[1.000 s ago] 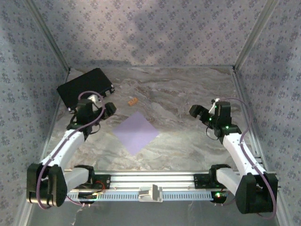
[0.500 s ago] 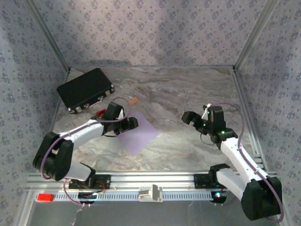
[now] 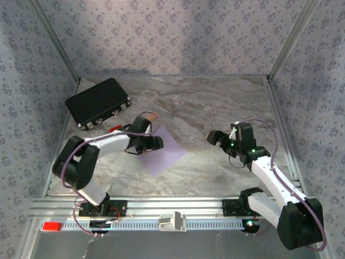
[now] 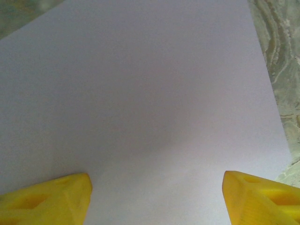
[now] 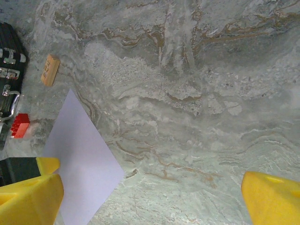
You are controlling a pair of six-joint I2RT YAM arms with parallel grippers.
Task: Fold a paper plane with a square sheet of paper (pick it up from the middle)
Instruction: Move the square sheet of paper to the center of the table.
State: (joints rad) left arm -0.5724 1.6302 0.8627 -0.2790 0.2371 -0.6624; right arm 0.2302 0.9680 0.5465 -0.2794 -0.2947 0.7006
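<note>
Step 1, pickup approach: sheet unfolded, nothing held.
Worktop [image 3: 215, 102]; case [image 3: 98, 102] at far-left corner; sheet [image 3: 168, 154] flat, left of centre; my left gripper [image 3: 152, 143] over its middle part, jaws spread; right gripper [image 3: 218, 137] right of centre, jaws wide. Next, I judge: lower, pinch.

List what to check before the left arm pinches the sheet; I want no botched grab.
1. Left gripper above the square sheet of paper: ok.
2. Left jaws apart: ok.
3. Sheet lying flat, unfolded: ok.
4. Gripper centred on the sheet's middle: cannot tell.
5. Right gripper open, off the sheet, over bare table: ok.
6. Tan block and red block clear of the sheet: ok.
</note>
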